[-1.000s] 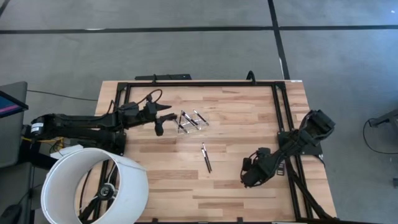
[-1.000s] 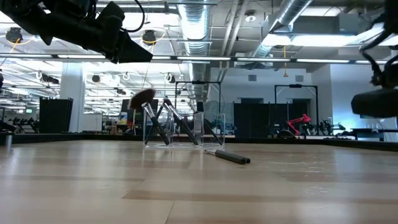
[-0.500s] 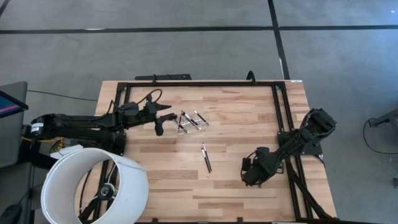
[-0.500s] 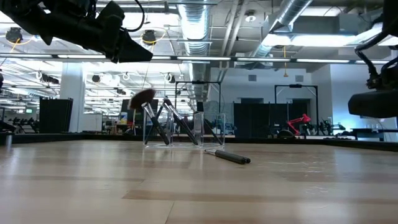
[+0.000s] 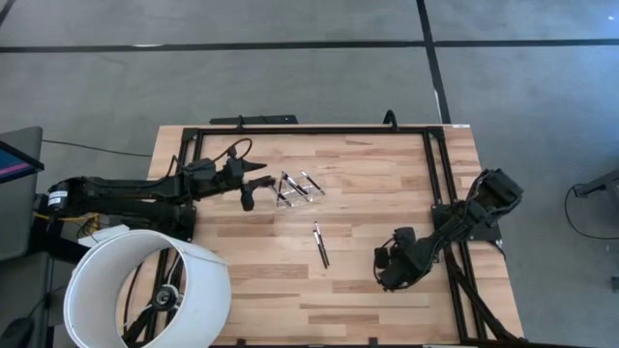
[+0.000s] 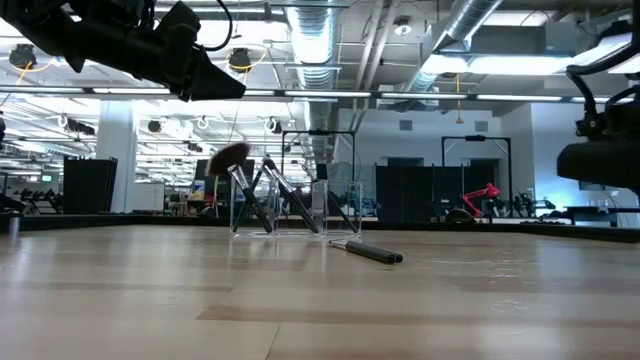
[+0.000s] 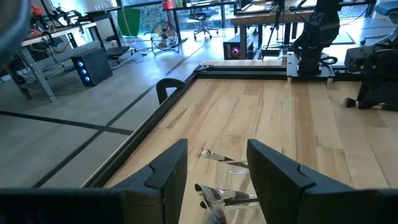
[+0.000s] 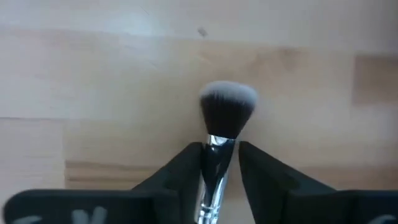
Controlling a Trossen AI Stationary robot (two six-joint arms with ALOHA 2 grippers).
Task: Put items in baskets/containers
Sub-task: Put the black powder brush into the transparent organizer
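Note:
A clear plastic holder (image 5: 295, 188) stands on the wooden table with several black-handled brushes leaning in it, also in the low view (image 6: 295, 208). A loose brush (image 5: 320, 245) lies flat on the table nearer the middle, also in the low view (image 6: 368, 251). My left gripper (image 5: 250, 193) hovers open and empty above the table, just left of the holder (image 7: 233, 186). My right gripper (image 5: 385, 275) is near the table's right side, above the table (image 6: 600, 165), part open around a fluffy-headed brush (image 8: 227, 112). My right gripper has the brush between its two open fingers (image 8: 189, 168) at the silver ferrule and upper handle (image 8: 214, 152), just behind the head. The fingers point down at the table and stand on either side of the brush. The fluffy head sticks out past the fingertips along the table.
A big white cylinder (image 5: 145, 290) stands at the table's near left corner, over the left arm's base. A black frame rail (image 5: 309, 130) runs along the far edge, and another (image 5: 440, 193) along the right. Bare wood lies between the loose brush and the near edge.
My right gripper has moved a little sideways, still part open.

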